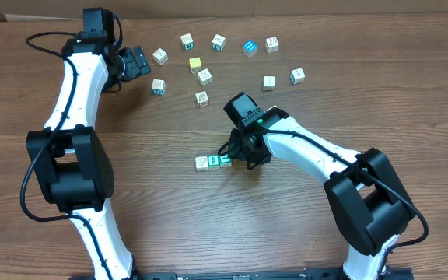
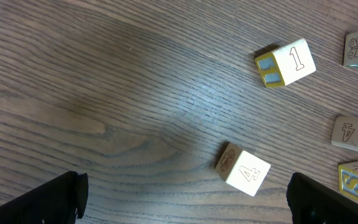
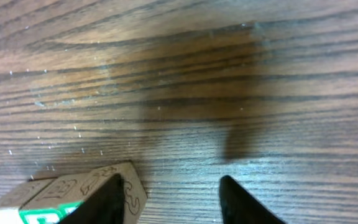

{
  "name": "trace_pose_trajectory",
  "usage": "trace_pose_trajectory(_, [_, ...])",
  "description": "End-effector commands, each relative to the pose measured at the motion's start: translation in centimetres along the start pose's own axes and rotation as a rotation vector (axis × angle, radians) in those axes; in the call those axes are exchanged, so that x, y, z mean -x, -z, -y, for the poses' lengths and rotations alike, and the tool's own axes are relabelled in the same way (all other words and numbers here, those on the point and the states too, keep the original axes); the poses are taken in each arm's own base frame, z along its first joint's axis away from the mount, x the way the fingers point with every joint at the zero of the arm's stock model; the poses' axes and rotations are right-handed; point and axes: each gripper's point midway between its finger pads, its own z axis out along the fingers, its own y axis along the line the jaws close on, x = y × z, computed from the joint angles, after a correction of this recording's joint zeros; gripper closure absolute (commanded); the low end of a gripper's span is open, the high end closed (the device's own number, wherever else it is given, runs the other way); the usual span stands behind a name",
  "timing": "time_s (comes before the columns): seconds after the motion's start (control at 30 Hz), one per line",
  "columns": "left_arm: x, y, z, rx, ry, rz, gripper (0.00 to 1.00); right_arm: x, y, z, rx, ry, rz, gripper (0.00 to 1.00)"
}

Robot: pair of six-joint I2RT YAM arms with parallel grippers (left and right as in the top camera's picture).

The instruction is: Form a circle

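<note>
Blocks [image 1: 204, 76] lie scattered across the far middle of the counter [image 1: 154, 233], loose, with no ring to them. Over on the left, the left tool [image 1: 137, 62] hovers just beside the leftmost of the scatter, jaws spread wide, nothing between them. Its wrist view shows a block marked 4 [image 2: 243, 171] on the wood and a block marked 1 [image 2: 288, 62] farther out. On to the centre: a short row of three blocks [image 1: 214, 162], touching, sits well apart from the scatter. At the row's right end is the right tool [image 3: 169, 202], low over the counter, fingers [image 3: 104, 199] parted, bare wood between them. The end block [image 3: 129, 186] is right beside one finger, not gripped; whether they touch, I can't tell.
</note>
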Motion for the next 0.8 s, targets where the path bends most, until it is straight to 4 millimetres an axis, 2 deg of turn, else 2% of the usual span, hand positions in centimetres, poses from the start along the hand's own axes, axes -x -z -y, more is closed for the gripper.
trace_pose_trajectory(0.0, [0.37,0.55,0.68,-0.016,0.014,0.014,0.00,0.09,-0.22,0.43,-0.018,0.001,0.008,0.47])
trace_pose_trajectory(0.3, [0.37,0.55,0.68,-0.016,0.014,0.014,0.00,0.13,-0.22,0.47,-0.020,0.001,0.010,0.32])
trace_pose_trajectory(0.67, [0.36,0.54,0.68,-0.016,0.014,0.013,0.00,0.13,-0.22,0.47,-0.020,0.001,0.010,0.22])
trace_pose_trajectory(0.77, [0.37,0.55,0.68,-0.016,0.014,0.014,0.00,0.13,-0.22,0.47,-0.020,0.001,0.010,0.14])
